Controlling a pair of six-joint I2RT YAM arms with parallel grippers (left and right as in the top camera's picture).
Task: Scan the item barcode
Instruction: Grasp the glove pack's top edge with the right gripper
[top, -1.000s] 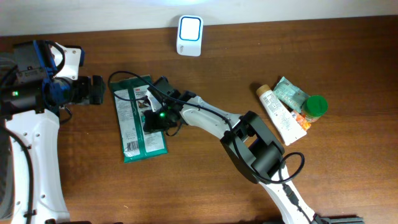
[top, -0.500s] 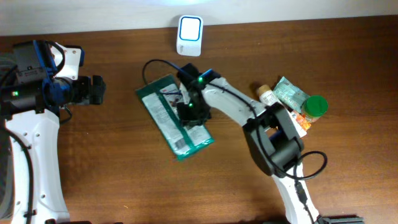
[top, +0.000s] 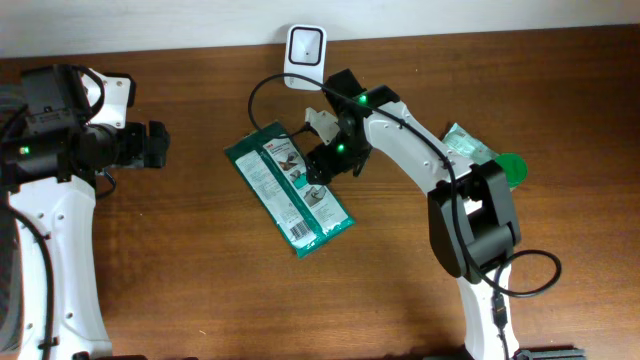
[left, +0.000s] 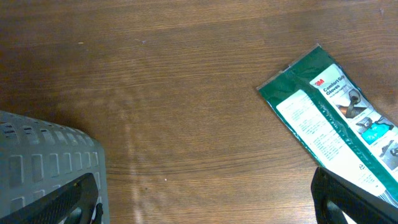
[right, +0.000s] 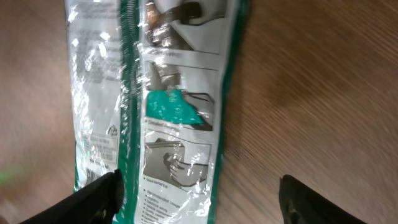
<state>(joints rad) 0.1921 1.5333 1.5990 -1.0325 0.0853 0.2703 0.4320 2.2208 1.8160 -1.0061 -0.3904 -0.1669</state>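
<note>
- A flat, glossy green plastic packet (top: 290, 190) is lying slantwise on the table, just left of the overhead frame's centre, with its long side running from upper left to lower right.
- In the left wrist view, at the right edge, the packet's white label is showing "3M" and "Comfort Grip Gloves" above small product photos. The finer print is too small to read.
- In the right wrist view the packet's clear wrapping is crinkling and catching glare over line drawings and a teal panel.
- The right gripper (top: 328, 152) is hanging over the packet's upper right edge with its fingers (right: 99, 196) spread wide, pinching nothing.
- The left gripper (top: 152, 145) is sitting at the overhead frame's left side, well apart from the packet, with its dark fingers (left: 78, 199) spread fully.
- A small white rounded-square scanner (top: 305, 48) is sitting at top centre, near the packet.
- The table (top: 200, 300) is showing brown wood with fine grain.
- A green-capped bottle (top: 508, 168) and a crumpled pale green wrapper (top: 462, 143) are lying at the right.
</note>
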